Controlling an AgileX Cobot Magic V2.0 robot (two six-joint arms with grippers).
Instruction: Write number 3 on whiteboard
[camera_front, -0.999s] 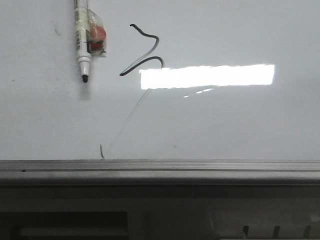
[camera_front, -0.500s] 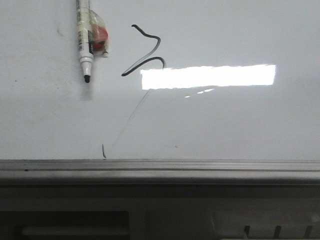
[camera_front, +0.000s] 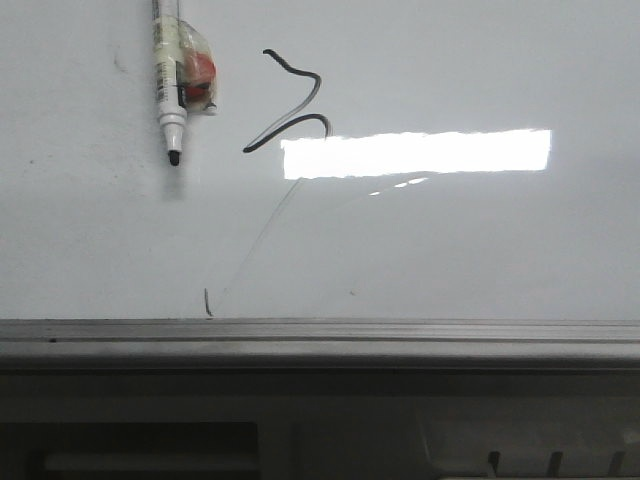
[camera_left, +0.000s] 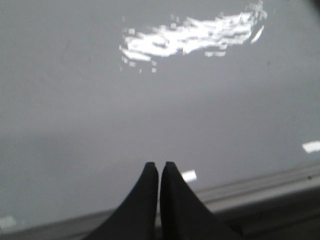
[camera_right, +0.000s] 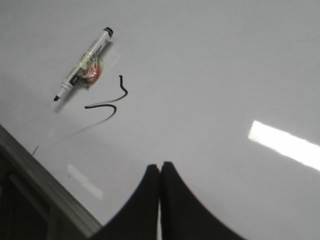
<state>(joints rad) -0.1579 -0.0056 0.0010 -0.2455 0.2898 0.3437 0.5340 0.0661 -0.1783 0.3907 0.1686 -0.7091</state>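
Whiteboard fills about the upper two thirds of the front view, grey frame edge running along its near side; a dark grey bench or base shows below the frame. The number 3 sits on the board's far-left part: a black wavy squiggle, only roughly a 3, with a faint thin line trailing from it toward the frame and ending in a short dark tick near the edge. A marker lies just to the left of the squiggle, apart from it, uncapped, black tip pointing toward the frame; its far end is cut off in the front view, but the right wrist view shows the whole barrel. A clear wrap with something red-orange inside is stuck to the marker's side; can't make out what it is. A bright glare strip next to the lower stroke washes out the board there. Left pincer is clenched, fingertips nearly touching, nothing between them, over bare board near the frame. Right pincer likewise clenched and empty, well apart from marker and squiggle. Neither arm shows in the front view.
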